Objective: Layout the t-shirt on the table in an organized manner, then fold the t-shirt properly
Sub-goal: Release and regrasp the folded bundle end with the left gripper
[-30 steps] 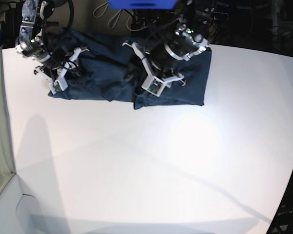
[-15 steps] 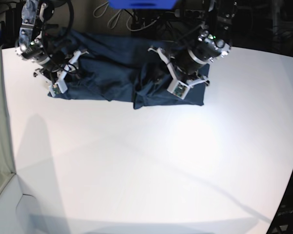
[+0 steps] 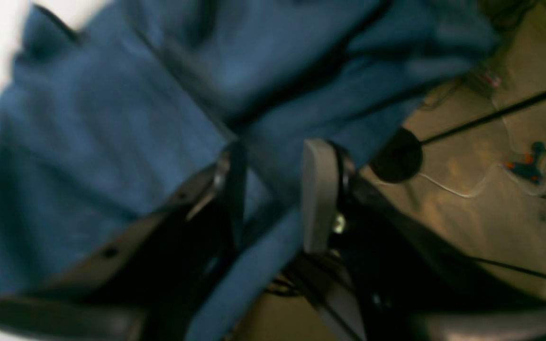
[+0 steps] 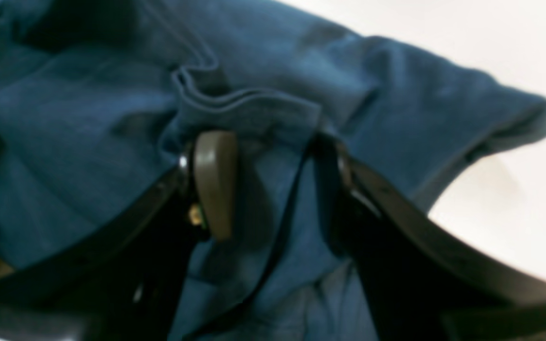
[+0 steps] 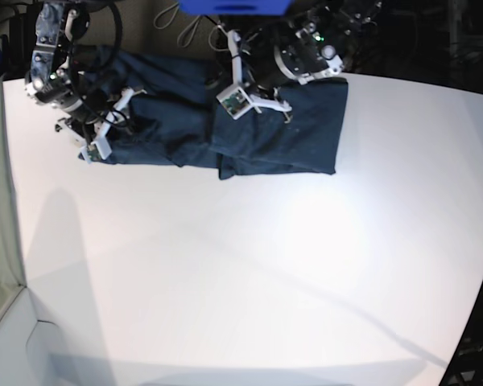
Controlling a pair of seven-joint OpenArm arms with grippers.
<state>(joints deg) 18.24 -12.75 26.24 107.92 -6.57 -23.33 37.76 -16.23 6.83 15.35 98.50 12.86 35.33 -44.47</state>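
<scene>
The dark navy t-shirt point(image 5: 306, 137) lies bunched along the back edge of the white table point(image 5: 241, 265). My left gripper point(image 5: 249, 80) is over its middle by the back edge. In the left wrist view this gripper point(image 3: 273, 189) is shut on a fold of the t-shirt point(image 3: 88, 142), which hangs between the fingers. My right gripper point(image 5: 105, 129) is at the shirt's left end. In the right wrist view this gripper point(image 4: 273, 180) has its jaws apart. Its tips press into the t-shirt point(image 4: 88, 118), with a hem ridge bunched just ahead of them.
A blue object point(image 5: 233, 6) and loose cables point(image 5: 185, 32) sit just behind the table's back edge. The left wrist view looks past that edge onto floor with more cables point(image 3: 514, 166). The table's left edge point(image 5: 8, 241) drops to a grey surface.
My left arm swung right, then back and left toward the table's rear edge, dragging a fold of the shirt with it. The shirt's middle now lies flatter. The right arm has barely moved.
</scene>
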